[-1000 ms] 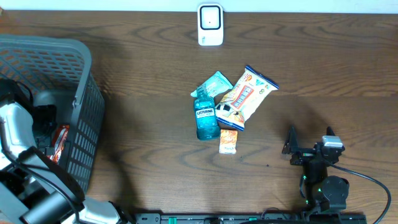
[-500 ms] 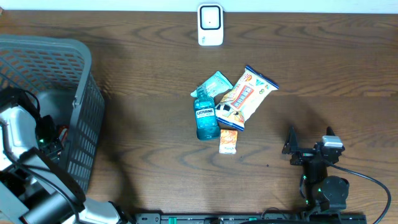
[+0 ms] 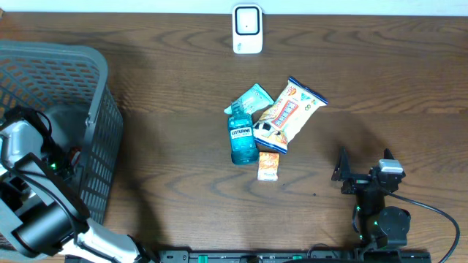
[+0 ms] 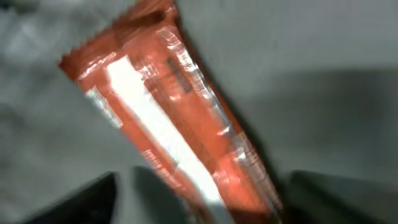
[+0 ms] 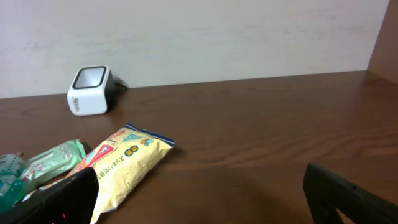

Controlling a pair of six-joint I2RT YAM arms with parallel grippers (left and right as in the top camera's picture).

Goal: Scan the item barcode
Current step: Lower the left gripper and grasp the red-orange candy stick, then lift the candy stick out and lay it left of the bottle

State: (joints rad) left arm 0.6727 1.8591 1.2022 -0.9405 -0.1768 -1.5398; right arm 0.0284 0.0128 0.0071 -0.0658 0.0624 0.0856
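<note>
An orange-red packet [image 4: 180, 124] with a white stripe lies on the grey floor of the basket [image 3: 80, 80]. It fills the blurred left wrist view. My left gripper [image 4: 199, 199] is down inside the basket, one dark finger on each side of the packet's near end, with gaps still showing. From overhead the left gripper [image 3: 62, 164] is half hidden by my own left arm. The white scanner [image 3: 247, 29] stands at the table's far edge. My right gripper [image 3: 364, 162] rests open at the front right with nothing in it.
In the middle of the table lie a blue Listerine bottle [image 3: 243, 142], a yellow snack bag [image 3: 289, 113], a green packet [image 3: 252, 98] and a small orange packet [image 3: 268, 166]. The right wrist view shows the scanner [image 5: 90, 90] and the yellow bag [image 5: 124, 162].
My left arm has sunk deeper into the basket, onto the orange-red packet. Its fingers have drawn in from their widest. The right arm has not moved.
</note>
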